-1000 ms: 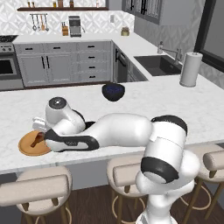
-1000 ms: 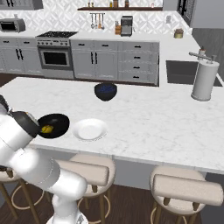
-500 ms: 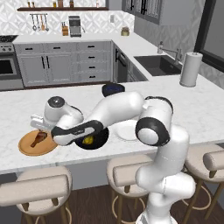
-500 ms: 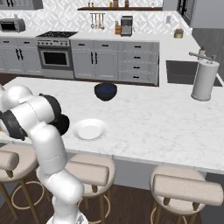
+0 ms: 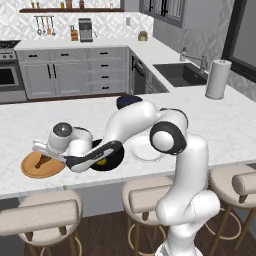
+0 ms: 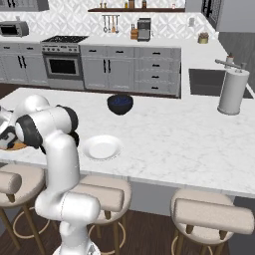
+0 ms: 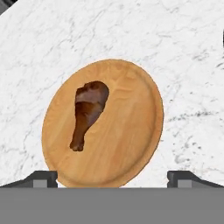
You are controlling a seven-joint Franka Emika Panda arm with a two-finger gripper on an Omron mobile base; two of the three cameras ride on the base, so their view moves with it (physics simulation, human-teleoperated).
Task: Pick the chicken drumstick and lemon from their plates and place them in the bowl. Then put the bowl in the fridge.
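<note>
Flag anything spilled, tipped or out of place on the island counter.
Nothing stands out. The chicken drumstick lies flat on the wooden plate, the lemon sits in the black pan, and the white plate is bare.

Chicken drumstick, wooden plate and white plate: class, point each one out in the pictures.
chicken drumstick (image 7: 89, 110), hand view, on its meaty upper part.
wooden plate (image 7: 131, 131), hand view, on bare wood.
white plate (image 6: 102, 148), right base view, on its centre.

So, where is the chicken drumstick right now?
The chicken drumstick lies on the wooden plate, left of its centre in the hand view, on the marble counter.
</note>
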